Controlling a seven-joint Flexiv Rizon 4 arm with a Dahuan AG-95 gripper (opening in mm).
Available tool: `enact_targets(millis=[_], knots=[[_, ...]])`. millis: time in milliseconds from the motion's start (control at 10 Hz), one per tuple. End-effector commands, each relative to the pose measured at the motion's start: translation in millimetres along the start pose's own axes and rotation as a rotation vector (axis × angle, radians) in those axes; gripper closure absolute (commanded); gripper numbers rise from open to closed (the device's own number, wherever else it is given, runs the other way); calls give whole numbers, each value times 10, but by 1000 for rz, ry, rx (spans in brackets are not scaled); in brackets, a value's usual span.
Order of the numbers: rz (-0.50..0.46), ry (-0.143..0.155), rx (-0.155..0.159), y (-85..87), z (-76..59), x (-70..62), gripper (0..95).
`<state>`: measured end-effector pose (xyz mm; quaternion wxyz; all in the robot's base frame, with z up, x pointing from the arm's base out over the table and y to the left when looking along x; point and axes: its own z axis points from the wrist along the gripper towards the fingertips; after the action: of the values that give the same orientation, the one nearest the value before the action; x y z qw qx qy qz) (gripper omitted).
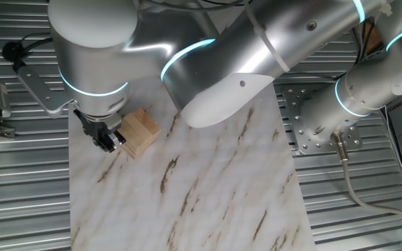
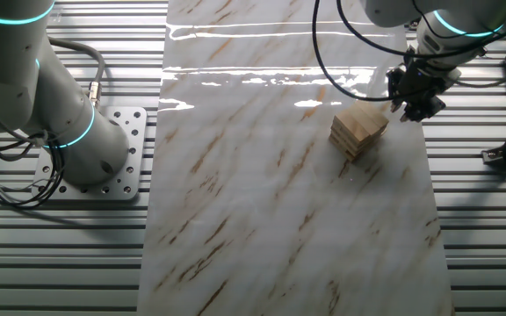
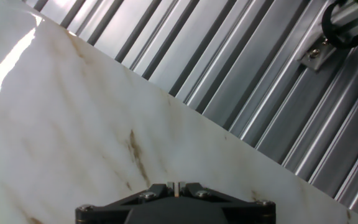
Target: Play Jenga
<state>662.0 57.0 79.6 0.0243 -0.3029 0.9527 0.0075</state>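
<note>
- Marble-patterned board (image 1: 208, 188) is your working surface; it lies on a ribbed metal table (image 1: 19, 195), and you see its edge run diagonally across the hand view.
- Your gripper (image 1: 107, 138) hangs low over the board near one of its long edges, with the ribbed metal just beyond that edge.
- In the hand view the two black fingertips (image 3: 157, 190) sit close together with only a thin gap between them, so the jaws are slightly open and hold nothing.
- The Jenga stack (image 1: 139, 131), a small low pile of light-tan wooden blocks in crossed layers, stands just beside the jaws; from one fixed view it looks very close to the fingers, but you cannot tell whether it touches them.
- From the other fixed view the stack (image 2: 359, 130) sits on the side of the gripper (image 2: 414, 104) facing the middle of the board.
- Beyond the stack, away from the jaws, you have a long stretch of bare marble.
- A perforated metal mounting plate (image 2: 117, 154) carries your own silver arm's base (image 2: 68, 132), well apart from the jaws, across the board.
- Black cables (image 2: 350, 53) loop over the board near the gripper.
</note>
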Motion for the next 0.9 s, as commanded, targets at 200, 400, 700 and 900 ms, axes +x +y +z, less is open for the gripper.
enact_targets(millis=[200,400,700,900], knots=[[-2,1,0,-2,34,4,760],[-8,-1,-2,-8,59,3,570],[-10,-1,-1,-14,84,-1,570],[-12,-1,0,-16,106,4,570]])
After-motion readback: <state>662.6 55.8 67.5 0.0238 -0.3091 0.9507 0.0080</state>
